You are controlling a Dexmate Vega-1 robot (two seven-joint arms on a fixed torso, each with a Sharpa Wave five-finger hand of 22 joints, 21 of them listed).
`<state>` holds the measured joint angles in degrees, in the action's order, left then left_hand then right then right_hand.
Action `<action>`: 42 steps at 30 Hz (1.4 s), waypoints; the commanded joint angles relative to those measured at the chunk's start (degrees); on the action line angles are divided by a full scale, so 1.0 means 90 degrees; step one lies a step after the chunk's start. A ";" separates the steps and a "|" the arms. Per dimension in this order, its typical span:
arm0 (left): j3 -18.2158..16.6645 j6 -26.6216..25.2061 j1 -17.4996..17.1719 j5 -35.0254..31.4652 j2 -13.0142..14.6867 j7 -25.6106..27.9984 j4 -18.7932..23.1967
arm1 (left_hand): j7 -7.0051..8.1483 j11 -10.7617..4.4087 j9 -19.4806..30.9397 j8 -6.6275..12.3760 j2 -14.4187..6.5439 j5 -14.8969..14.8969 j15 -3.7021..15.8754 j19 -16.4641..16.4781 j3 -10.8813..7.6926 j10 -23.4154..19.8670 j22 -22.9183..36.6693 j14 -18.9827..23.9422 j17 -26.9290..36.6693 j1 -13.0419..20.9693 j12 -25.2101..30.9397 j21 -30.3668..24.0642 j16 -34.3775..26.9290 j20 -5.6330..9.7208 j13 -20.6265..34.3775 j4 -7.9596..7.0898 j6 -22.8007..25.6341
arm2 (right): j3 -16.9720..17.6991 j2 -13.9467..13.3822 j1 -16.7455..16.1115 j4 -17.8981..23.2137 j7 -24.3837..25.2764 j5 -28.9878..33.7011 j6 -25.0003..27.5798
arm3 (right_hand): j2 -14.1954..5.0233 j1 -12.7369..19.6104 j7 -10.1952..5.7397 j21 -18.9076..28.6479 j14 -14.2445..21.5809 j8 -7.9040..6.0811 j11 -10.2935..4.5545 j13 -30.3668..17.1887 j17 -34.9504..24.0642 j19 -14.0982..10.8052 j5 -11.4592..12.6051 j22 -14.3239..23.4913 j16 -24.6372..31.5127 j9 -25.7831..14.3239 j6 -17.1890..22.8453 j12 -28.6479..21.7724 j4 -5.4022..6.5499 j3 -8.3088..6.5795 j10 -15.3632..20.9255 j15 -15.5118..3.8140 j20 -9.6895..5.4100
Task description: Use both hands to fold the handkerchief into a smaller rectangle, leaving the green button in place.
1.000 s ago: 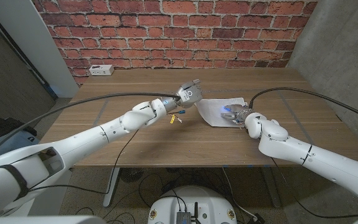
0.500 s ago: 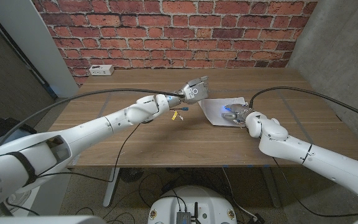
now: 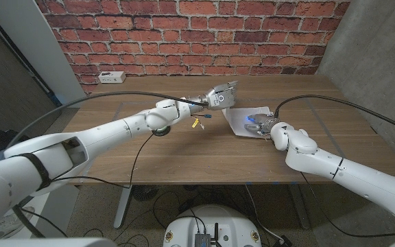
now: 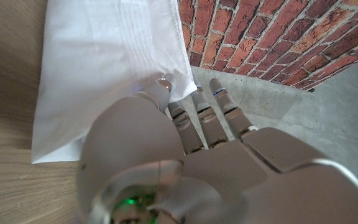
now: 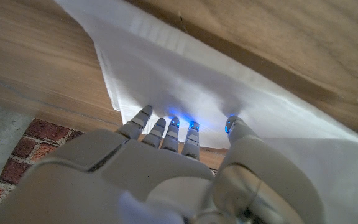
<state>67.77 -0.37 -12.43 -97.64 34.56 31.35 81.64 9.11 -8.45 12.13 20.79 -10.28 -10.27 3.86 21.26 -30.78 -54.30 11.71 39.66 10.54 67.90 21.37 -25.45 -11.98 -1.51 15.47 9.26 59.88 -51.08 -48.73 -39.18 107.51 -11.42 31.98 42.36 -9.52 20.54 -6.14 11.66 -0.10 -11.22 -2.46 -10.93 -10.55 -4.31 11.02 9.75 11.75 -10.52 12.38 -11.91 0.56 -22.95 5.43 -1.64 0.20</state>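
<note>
On wooden surface (image 3: pixel 184 147), right of centre: white folded cloth handkerchief (image 3: pixel 242 119), left edge lifted by the left hand. Left robot hand (image 3: pixel 222 95) raised at its left edge, fingers extended, thumb tip near cloth edge; edge grasped. Right robot hand (image 3: pixel 260 126) with fingertips (image 5: pixel 174 122) pressing on cloth, nothing grasped.

A red brick wall (image 3: pixel 184 34) runs behind the wooden worktop (image 3: pixel 184 154), grey concrete wall (image 3: pixel 369 55) at 3 o'clock, white power strip (image 3: pixel 111 77) at 11 o'clock
</note>
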 commanded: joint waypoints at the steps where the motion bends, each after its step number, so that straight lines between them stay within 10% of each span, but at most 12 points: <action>1: 0.0618 -0.0191 0.0682 -0.0309 -0.0468 0.0607 -0.0773 | 0.0023 -0.0331 0.0036 0.0033 -0.0007 0.0006 0.1104 0.0031 0.0026 -0.0484 0.0019 0.0069 0.0020 0.0053 0.0031 -0.0029 -0.0026 0.0050 0.0033 -0.0013 0.0028 | -0.0025 -0.0014 0.0005 -0.0037 -0.0139 0.0179 -0.0043 | 0.0011 0.0073 -0.0014 -0.0012 0.0029 -0.0028 0.0002 -0.0022 -0.0014 -0.0059 -0.0025 0.0011 -0.0003 -0.0027 0.0085 0.0016 -0.0042 -0.0026 0.0077 -0.0288 0.0008; 42: 0.2496 -0.1225 0.1808 0.0103 -0.2326 0.2028 -0.3350 | 0.0117 -0.0339 0.0034 0.0041 -0.0016 0.0005 0.1109 0.0000 0.0082 -0.0508 0.0001 0.0068 0.0026 0.0094 -0.0023 -0.0087 0.0019 0.0139 0.0147 -0.0041 0.0027 | 0.0224 -0.0179 -0.0293 0.0122 -0.0288 0.0321 -0.0168 | -0.0002 0.0096 -0.0003 -0.0033 0.0023 -0.0015 0.0018 -0.0024 -0.0029 -0.0068 -0.0034 0.0012 -0.0001 -0.0031 0.0129 0.0028 -0.0100 -0.0016 0.0095 -0.0302 -0.0003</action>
<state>85.94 -8.90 2.00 -99.55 18.98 45.78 59.07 9.62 -8.29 12.24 20.92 -10.27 -10.26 3.87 20.96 -30.29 -54.50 11.73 39.65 10.52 68.38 21.24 -25.67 -11.98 -0.59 16.68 8.78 59.95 -49.64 -50.11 -41.30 108.65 -13.78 34.99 41.32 -9.43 21.07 -6.43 11.44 -0.11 -10.97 -2.45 -11.07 -10.55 -4.31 10.81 9.74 11.75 -10.54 12.67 -11.91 0.12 -22.98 5.84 -1.65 0.20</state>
